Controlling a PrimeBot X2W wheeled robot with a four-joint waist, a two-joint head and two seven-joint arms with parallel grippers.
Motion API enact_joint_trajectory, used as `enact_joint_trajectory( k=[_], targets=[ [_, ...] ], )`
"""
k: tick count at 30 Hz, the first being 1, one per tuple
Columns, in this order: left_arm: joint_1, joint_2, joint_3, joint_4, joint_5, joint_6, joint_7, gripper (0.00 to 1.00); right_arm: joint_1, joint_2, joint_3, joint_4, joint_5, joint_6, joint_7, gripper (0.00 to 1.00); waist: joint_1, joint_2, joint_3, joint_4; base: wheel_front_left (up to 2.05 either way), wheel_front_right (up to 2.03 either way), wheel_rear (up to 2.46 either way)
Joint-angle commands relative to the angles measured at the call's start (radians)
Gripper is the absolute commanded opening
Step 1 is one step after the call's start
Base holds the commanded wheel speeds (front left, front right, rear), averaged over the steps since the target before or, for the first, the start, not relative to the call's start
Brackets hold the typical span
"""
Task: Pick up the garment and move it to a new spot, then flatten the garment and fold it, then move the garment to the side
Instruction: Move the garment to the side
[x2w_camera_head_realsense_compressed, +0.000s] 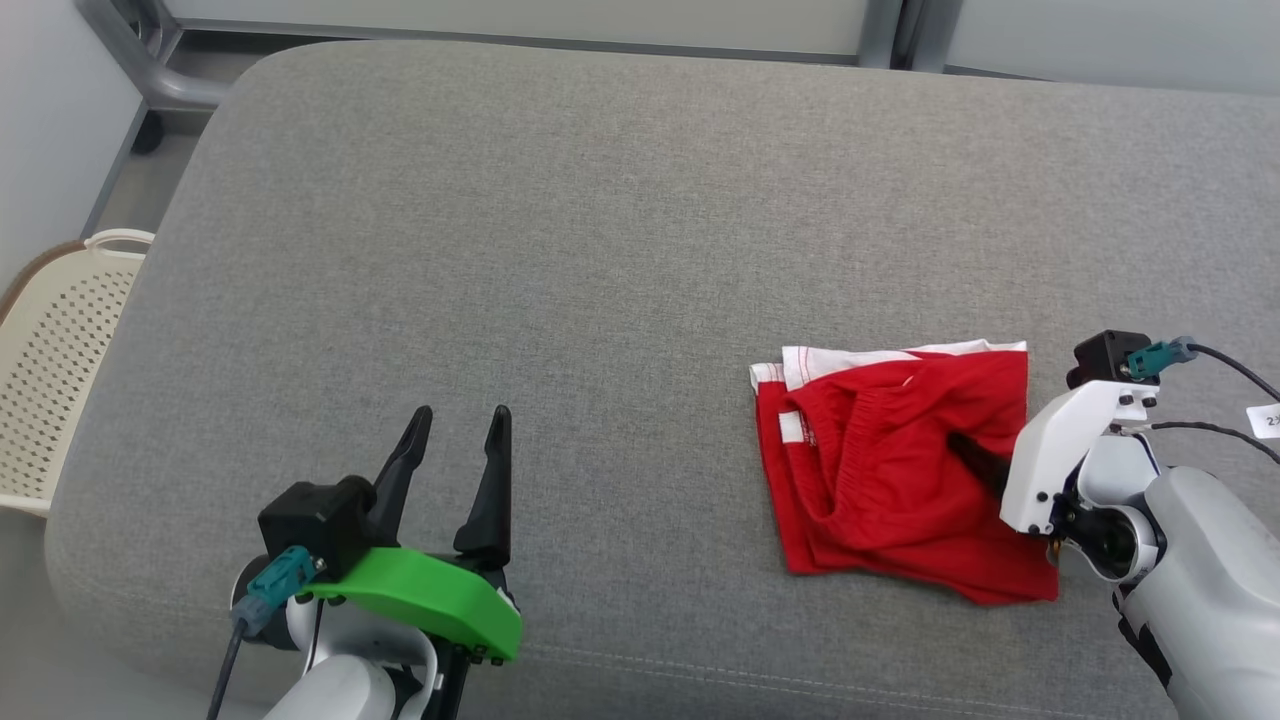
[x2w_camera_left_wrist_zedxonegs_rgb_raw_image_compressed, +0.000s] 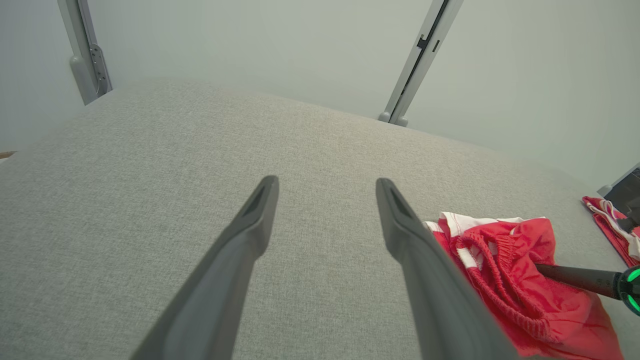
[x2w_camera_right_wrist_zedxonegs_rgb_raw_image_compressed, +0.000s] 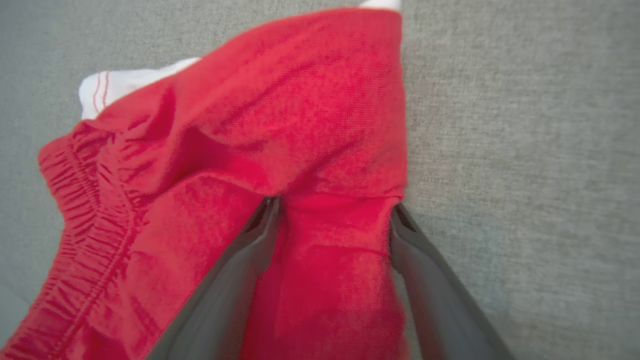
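Red elastic-waisted cloth shorts with white trim (x2w_camera_head_realsense_compressed: 900, 470) lie rumpled at four o'clock on the grey padded fabric bench (x2w_camera_head_realsense_compressed: 600, 250), the right gripper (x2w_camera_right_wrist_zedxonegs_rgb_raw_image_compressed: 334, 205) spread wide astride a cloth ridge, probably readying a pinch, while the left gripper (x2w_camera_head_realsense_compressed: 461, 415) hovers wide and empty at seven o'clock.

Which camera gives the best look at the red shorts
The head view: the whole red shorts lie crumpled on the grey cushion. The left wrist view shows them partly behind the left gripper; the right wrist view a blurred close-up part.

Red garment (x2w_camera_head_realsense_compressed: 880, 500), white trim seemingly red-striped, on grey cushion (x2w_camera_head_realsense_compressed: 500, 250).
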Motion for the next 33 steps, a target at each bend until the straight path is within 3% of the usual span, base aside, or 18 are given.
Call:
enact_joint_trajectory(
  k=[1, 2, 6, 20, 33],
  targets=[
    [-0.012, 0.003, -0.002, 0.0, 0.005, 0.004, 0.001, 1.0, 0.001, 0.005, 0.015, 0.018, 0.007, 0.0, -0.003, 0.82, 0.0, 0.0, -0.003, 0.01, 0.0, 0.0, 0.0],
    [-0.01, 0.003, -0.002, 0.0, 0.006, 0.005, 0.001, 1.0, -0.001, 0.004, 0.025, 0.024, 0.011, 0.0, -0.006, 0.45, 0.0, 0.0, -0.005, 0.013, 0.0, 0.0, 0.0],
    [0.0, 0.01, -0.004, 0.002, 0.011, 0.009, -0.004, 1.0, -0.01, 0.001, 0.054, 0.045, 0.025, 0.0, -0.021, 0.0, 0.0, 0.0, -0.017, 0.014, 0.0, 0.0, 0.0],
    [0.027, 0.028, -0.002, -0.008, 0.004, 0.025, -0.002, 1.0, -0.067, -0.046, 0.128, 0.043, 0.072, 0.0, -0.07, 0.0, 0.0, 0.0, -0.048, -0.059, 0.0, 0.0, 0.0],
    [0.037, 0.025, -0.012, -0.035, 0.001, 0.03, -0.001, 1.0, -0.129, -0.169, 0.15, -0.037, 0.05, 0.0, -0.006, 0.0, 0.0, 0.0, -0.065, -0.178, 0.0, 0.0, 0.0]
  ],
)
